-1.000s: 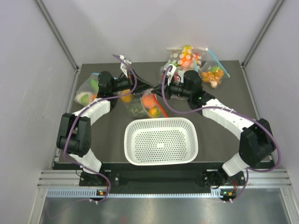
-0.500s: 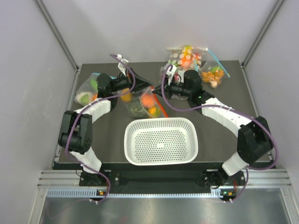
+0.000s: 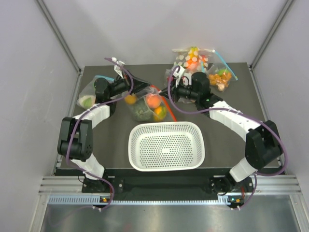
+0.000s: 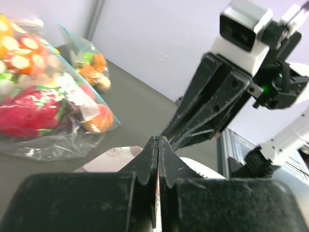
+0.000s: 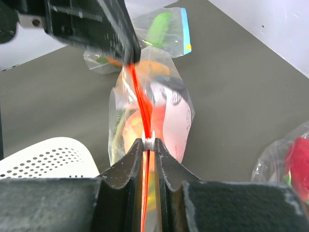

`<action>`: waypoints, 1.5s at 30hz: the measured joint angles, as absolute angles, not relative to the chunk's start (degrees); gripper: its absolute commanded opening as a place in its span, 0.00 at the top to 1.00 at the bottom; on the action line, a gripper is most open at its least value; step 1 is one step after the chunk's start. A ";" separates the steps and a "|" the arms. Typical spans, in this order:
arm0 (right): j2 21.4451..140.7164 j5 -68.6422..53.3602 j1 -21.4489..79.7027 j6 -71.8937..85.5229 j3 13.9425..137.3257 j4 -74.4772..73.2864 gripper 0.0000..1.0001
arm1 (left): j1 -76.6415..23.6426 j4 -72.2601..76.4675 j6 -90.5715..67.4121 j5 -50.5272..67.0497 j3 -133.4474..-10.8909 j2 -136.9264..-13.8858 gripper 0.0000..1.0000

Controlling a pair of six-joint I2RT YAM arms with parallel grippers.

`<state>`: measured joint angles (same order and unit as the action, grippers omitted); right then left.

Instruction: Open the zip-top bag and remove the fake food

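The zip-top bag hangs between my two grippers at the table's back middle, its red-orange zip strip stretched taut. Fake food shows inside it: an orange-red peach, a dark green melon, a yellow mango and a small orange. My left gripper is shut on the strip's far end. My right gripper is shut on the white slider on the strip. The bag shows below the strip in the right wrist view.
A white perforated basket stands in front of the bag. Blue-zipped bags of toy food lie at the back left and the back right. Two of them show in the left wrist view.
My left arm has drawn back to the left while holding the strip. The bag has lifted and shifted a little toward the back. The right gripper has barely moved.
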<state>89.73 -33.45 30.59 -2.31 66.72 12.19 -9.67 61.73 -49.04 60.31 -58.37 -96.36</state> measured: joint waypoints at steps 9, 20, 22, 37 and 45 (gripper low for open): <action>88.82 -31.09 30.48 -2.35 64.10 9.56 1.00 | -8.16 49.65 -38.48 52.58 -57.56 -90.24 1.00; 83.26 -26.57 29.82 -2.94 59.00 6.11 1.00 | -6.85 38.61 -29.17 41.23 -56.73 -85.67 1.00; 82.17 -25.52 29.80 -3.11 57.71 5.72 1.00 | -6.66 37.65 -28.23 39.42 -56.40 -84.82 1.00; 80.97 -24.53 29.82 -3.36 56.90 4.51 1.00 | -17.96 30.06 -22.81 34.20 -56.36 -81.45 0.53; 81.08 -24.95 30.28 -2.92 57.01 4.56 1.00 | -24.82 24.64 -19.75 29.76 -59.90 -82.30 0.25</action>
<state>81.08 -24.95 30.28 -2.92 57.01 4.56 -24.82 24.64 -19.75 29.76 -59.90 -82.30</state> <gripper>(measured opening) 0.099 0.714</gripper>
